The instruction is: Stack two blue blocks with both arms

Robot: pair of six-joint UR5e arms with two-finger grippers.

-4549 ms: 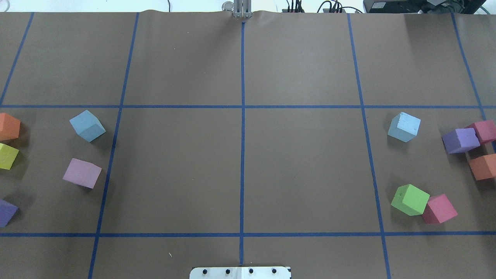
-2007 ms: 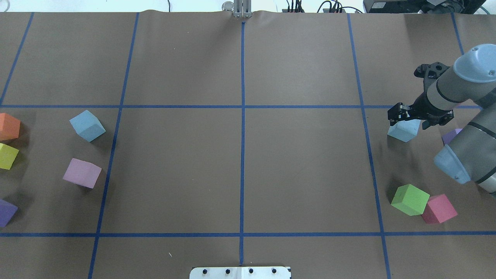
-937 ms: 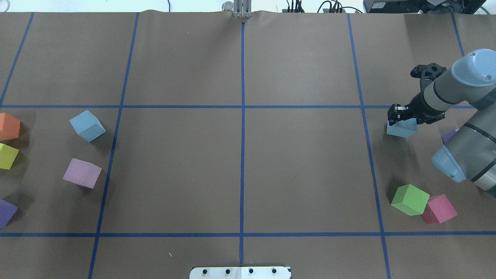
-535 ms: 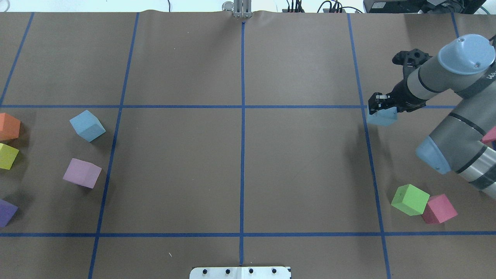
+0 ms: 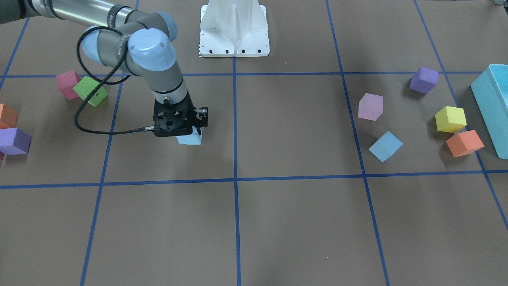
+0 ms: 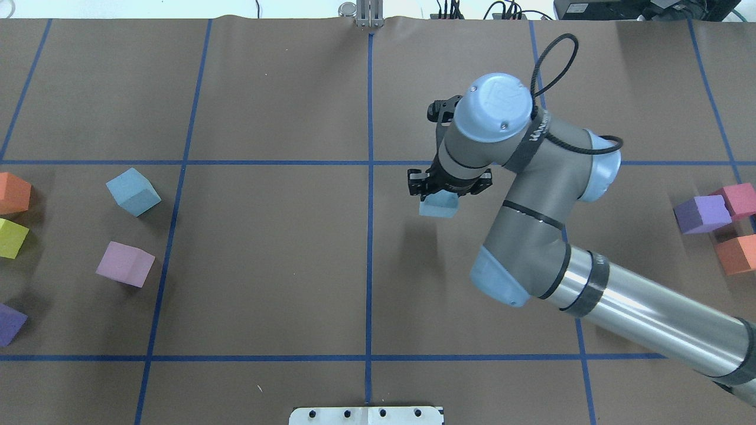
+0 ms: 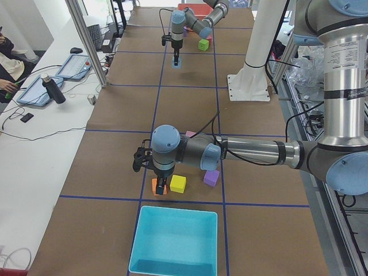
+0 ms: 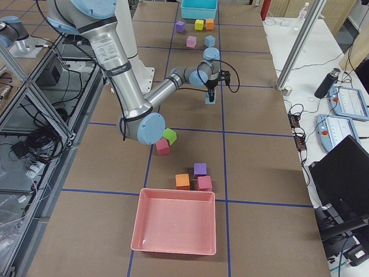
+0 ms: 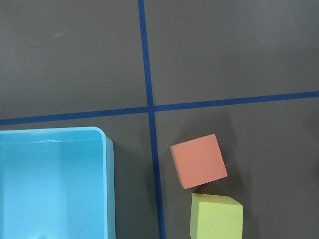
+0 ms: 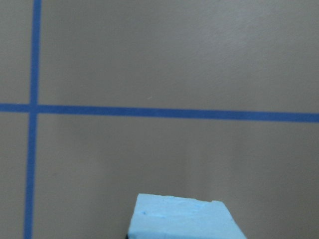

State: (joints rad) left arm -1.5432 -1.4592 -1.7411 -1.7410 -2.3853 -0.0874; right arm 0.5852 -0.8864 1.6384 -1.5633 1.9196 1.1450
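Observation:
My right gripper [image 6: 440,198] is shut on a sky-blue block [image 6: 438,206] and holds it just above the table, a little right of the centre line. It shows in the front view too [image 5: 188,134], with the block [image 5: 190,139] under it, and the block's top [image 10: 182,216] fills the bottom of the right wrist view. The second blue block [image 6: 133,192] lies alone at the left [image 5: 385,146]. My left gripper [image 7: 161,187] shows only in the exterior left view, over an orange cube [image 9: 198,160]. I cannot tell whether it is open.
A teal box [image 5: 492,107] stands at the left end, with yellow [image 5: 450,118], purple [image 5: 424,80] and lilac [image 5: 370,106] cubes near it. Green [image 5: 90,90], pink [image 5: 66,83], purple [image 6: 701,213] and orange [image 6: 735,254] cubes lie at the right end, by a pink tray [image 8: 173,225].
My right arm came in, shut on the right blue block, lifted it and carried it left toward the centre line. The left blue block has not moved.

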